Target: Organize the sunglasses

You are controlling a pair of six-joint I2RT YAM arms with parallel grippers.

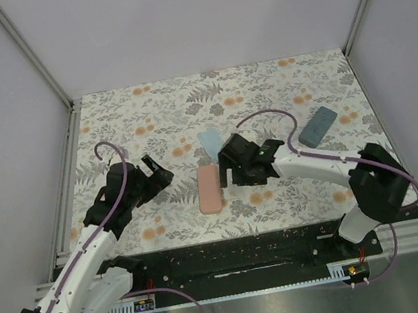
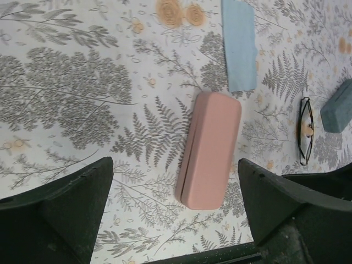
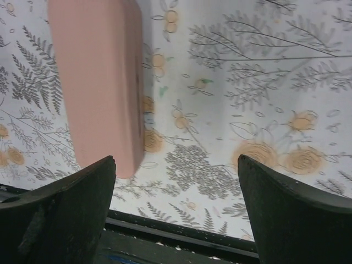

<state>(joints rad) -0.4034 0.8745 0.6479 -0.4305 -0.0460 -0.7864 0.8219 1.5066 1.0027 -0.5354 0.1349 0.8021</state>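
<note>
The right hand (image 3: 176,165) hangs released over bare counter (image 3: 264,66), just beside the pink case (image 3: 96,82). The left hand (image 2: 175,162) is released too, framing that case. The dark sunglasses (image 2: 304,131) lie flat between the pink case and the grey case (image 2: 336,107) — thin wire a descending finger could skid off or bend. Only the left wrist view shows them — from above, the right arm seems to cover them. No pale pair appears.

The pink case (image 1: 209,189) lies between the left end effector (image 1: 158,168) and right end effector (image 1: 243,175), blocking the middle lane. Cloth (image 1: 210,141), glasses (image 2: 305,131) and grey case (image 1: 318,126) crowd the right half. Bare bench (image 1: 182,96) runs along the far edge and left side.
</note>
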